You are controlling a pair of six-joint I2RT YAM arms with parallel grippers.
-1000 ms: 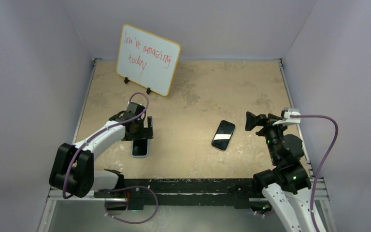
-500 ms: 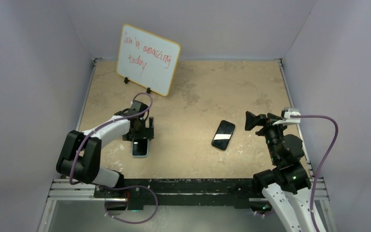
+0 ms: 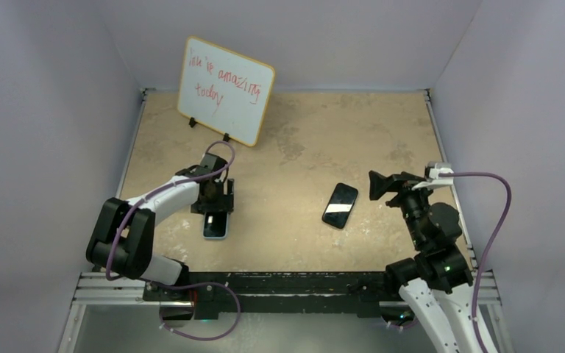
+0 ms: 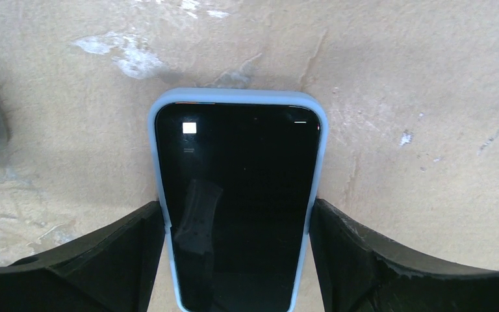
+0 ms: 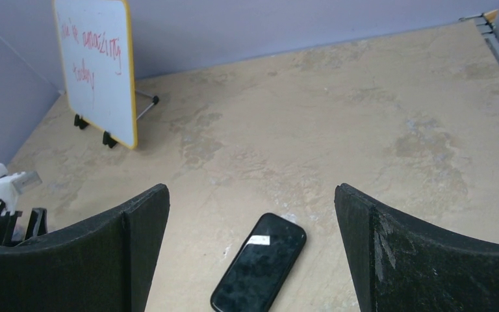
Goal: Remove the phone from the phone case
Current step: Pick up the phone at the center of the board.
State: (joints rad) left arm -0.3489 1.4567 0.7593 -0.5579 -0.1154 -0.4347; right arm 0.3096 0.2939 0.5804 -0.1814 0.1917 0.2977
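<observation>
A phone with a black screen (image 4: 237, 201) sits in a light blue case (image 4: 240, 95) lying flat on the table, left of centre in the top view (image 3: 215, 225). My left gripper (image 3: 217, 209) is down over it, and in the left wrist view (image 4: 237, 211) both black fingers press against the case's long sides. A second phone, black and bare (image 3: 340, 205), lies face up right of centre and also shows in the right wrist view (image 5: 260, 263). My right gripper (image 3: 377, 185) hovers to its right, wide open and empty (image 5: 252, 190).
A whiteboard (image 3: 224, 90) with red writing stands on small feet at the back left; it also shows in the right wrist view (image 5: 97, 65). Pale lavender walls enclose the tan table (image 3: 301, 140) on three sides. A metal rail (image 3: 294, 283) runs along the near edge.
My left gripper has settled lower onto the cased phone, closing against its sides and nudging it slightly. My right gripper has shifted a little to the left.
</observation>
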